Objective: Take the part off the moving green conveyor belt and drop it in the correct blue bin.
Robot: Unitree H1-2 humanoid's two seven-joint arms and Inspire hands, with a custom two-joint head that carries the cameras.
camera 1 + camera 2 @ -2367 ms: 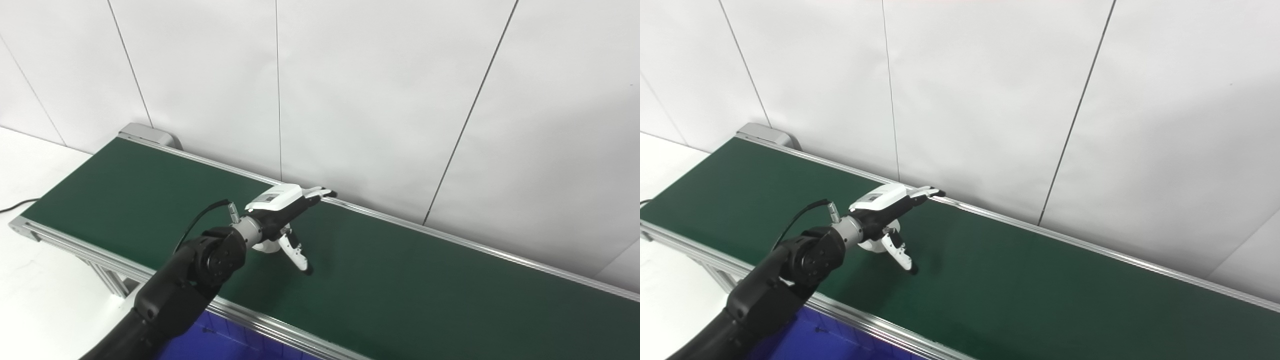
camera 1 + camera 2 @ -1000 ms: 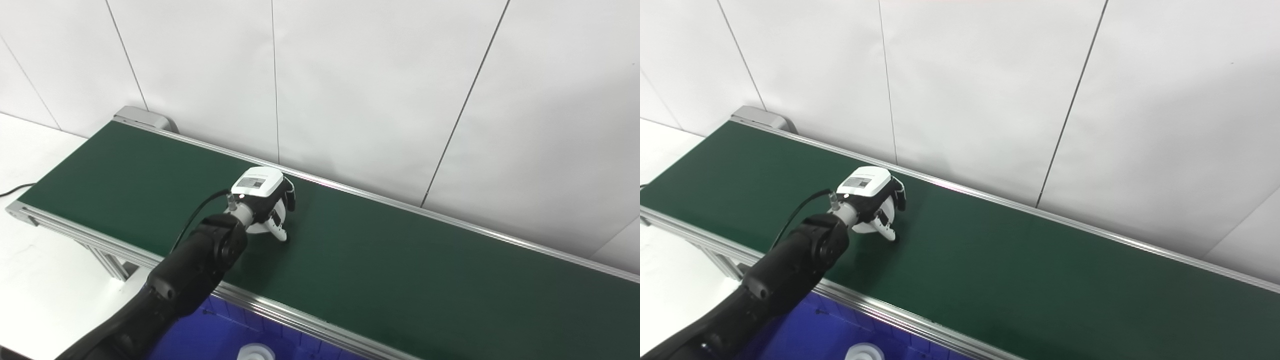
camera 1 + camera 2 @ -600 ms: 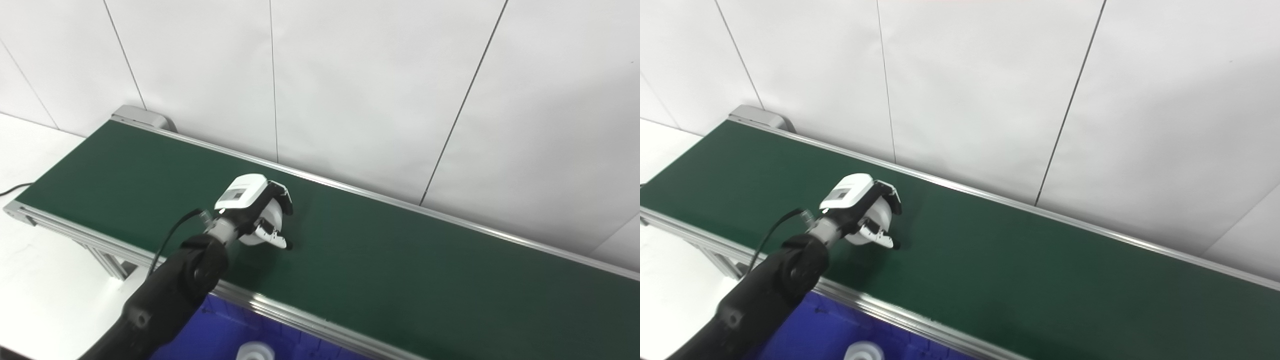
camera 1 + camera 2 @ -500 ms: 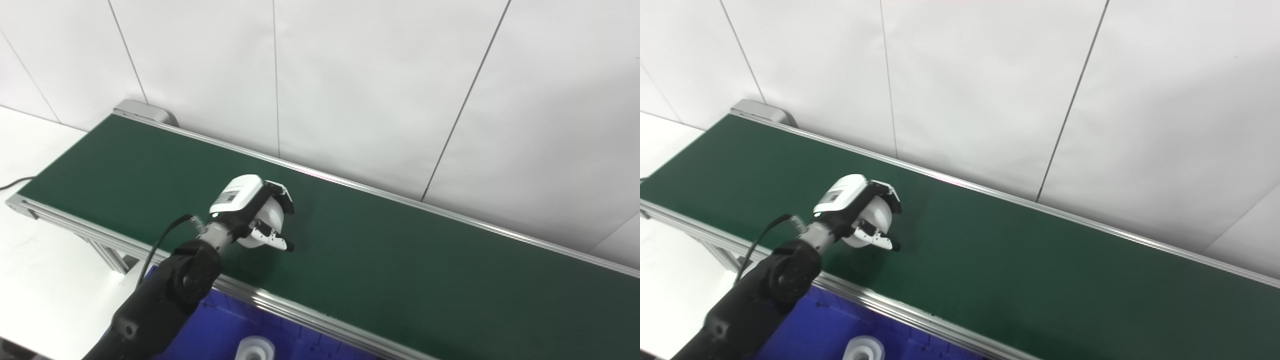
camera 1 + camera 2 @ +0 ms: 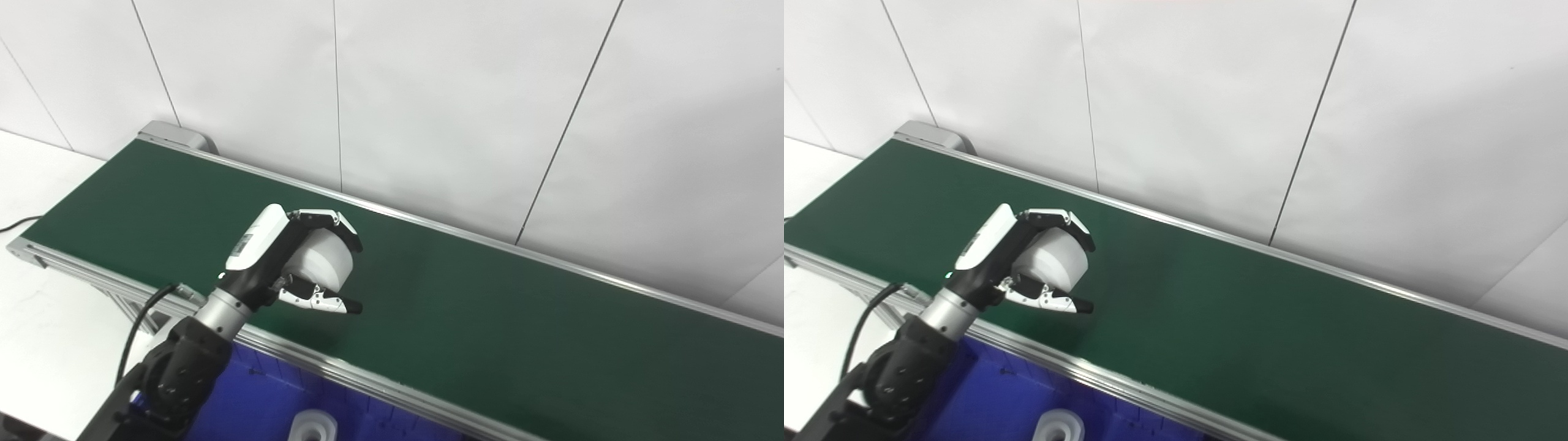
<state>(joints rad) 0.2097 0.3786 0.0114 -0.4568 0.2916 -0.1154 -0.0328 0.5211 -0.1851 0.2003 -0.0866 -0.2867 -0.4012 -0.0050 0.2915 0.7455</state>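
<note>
Clearly raised off the green conveyor belt, the left hand wraps its fingers around the white part, ready for the blue bin.

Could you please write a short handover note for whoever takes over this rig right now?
Left hand: shut on the round white plastic part, lifted above the green conveyor belt.
Right hand: not in view.
Blue bin: below the belt's near rail, already holding another white part.
Done: pick from the belt.
Left: carry the part over the rail and drop it in the correct bin; which bin is correct cannot be told from here.
</note>
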